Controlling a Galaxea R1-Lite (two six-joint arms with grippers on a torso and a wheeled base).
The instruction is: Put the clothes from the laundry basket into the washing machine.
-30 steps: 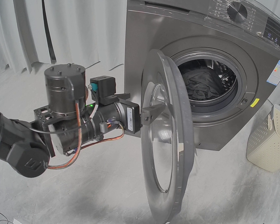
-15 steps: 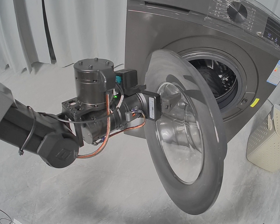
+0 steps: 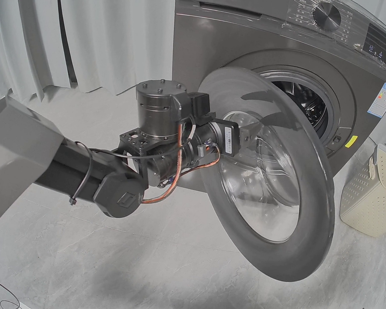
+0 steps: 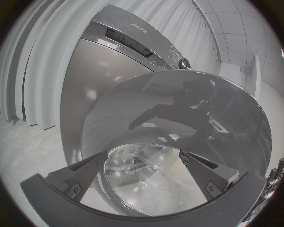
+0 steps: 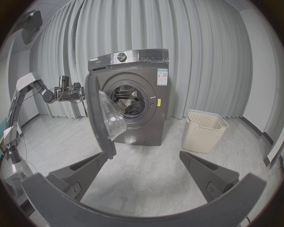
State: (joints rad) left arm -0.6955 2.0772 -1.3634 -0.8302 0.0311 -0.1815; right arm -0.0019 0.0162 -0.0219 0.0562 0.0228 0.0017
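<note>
The grey washing machine (image 3: 217, 47) stands ahead with its round door (image 3: 283, 255) swung partway over the drum opening (image 3: 311, 107). My left gripper (image 3: 248, 139) is open, its fingertips against the door's outer face beside the glass bowl (image 4: 142, 177); the door (image 4: 213, 97) lies just past the spread left gripper (image 4: 143, 155). Dark clothes (image 5: 134, 108) lie inside the drum. The cream laundry basket (image 3: 381, 198) stands on the floor to the machine's right, with no clothes showing above its rim (image 5: 204, 116). My right gripper (image 5: 143, 159) hangs open and low, far from the machine.
White curtains (image 3: 103, 21) hang behind and to the left of the machine. Bare grey floor (image 3: 147, 274) stretches in front of the machine. The right gripper (image 3: 377, 306) sits at the floor's lower right corner, below the basket.
The door has swung from edge-on toward the machine, now covering most of the opening. My left arm moved right and forward with it, staying against the outer face.
</note>
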